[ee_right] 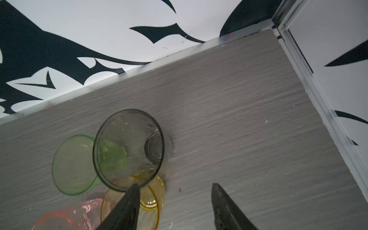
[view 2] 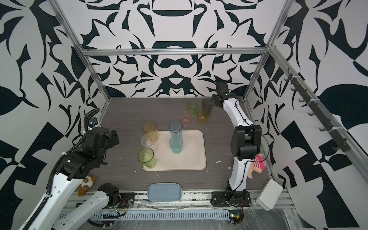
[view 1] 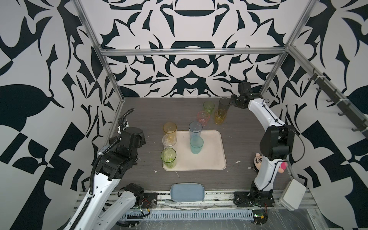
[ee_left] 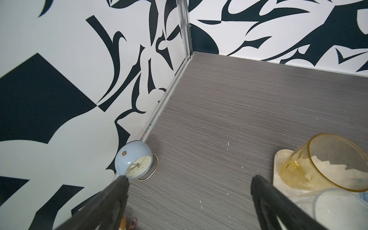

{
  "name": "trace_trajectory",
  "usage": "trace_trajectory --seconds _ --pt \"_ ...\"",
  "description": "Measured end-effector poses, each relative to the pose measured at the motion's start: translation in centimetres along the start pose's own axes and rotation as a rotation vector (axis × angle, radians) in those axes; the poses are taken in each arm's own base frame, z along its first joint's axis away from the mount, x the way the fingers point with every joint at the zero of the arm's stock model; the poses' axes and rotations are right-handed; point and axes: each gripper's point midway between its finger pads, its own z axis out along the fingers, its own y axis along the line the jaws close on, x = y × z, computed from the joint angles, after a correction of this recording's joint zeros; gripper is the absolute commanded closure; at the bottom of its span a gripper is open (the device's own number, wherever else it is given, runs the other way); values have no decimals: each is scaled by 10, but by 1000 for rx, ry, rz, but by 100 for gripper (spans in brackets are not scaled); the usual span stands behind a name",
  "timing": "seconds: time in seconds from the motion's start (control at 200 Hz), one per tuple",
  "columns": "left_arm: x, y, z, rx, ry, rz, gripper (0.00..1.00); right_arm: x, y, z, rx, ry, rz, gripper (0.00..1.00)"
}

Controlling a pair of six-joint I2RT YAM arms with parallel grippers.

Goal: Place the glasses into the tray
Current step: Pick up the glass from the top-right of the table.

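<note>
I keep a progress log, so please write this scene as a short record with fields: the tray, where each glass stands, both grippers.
tray: large flat cream rectangular tray
inside tray: tall see-through blue tumbler; teal tumbler
along tray's left edge: tall amber tumbler; colourless tumbler; tall green tumbler
on table, far right: tall smoky grey tumbler; short green tumbler; short pink tumbler; short yellow tumbler
left gripper: open, empty
right gripper: open, empty, next to smoky grey tumbler

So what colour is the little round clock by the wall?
Pale blue, with a cream face. The clock shows best in the left wrist view.
</note>
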Motion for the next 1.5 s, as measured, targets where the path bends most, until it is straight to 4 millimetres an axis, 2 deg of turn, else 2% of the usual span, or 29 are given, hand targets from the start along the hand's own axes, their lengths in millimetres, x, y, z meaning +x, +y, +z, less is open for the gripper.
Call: trace_trajectory --seconds 0.2,0.34,0.7,1.09,1.43,1.5 --pt "0 0 0 0 0 0 1 10 0 18 -9 56 1 37" --pt "0 0 0 0 0 0 1 8 2 27 -15 64 2 38" --pt "0 0 0 0 0 0 1 7 2 37 -26 82 13 43" --pt "0 -1 0 4 2 0 1 12 6 56 -41 119 26 54" --pt "1 -1 0 6 3 1 0 13 11 65 -61 135 29 66" --pt "0 -1 0 7 3 0 1 14 9 66 -59 138 29 72"
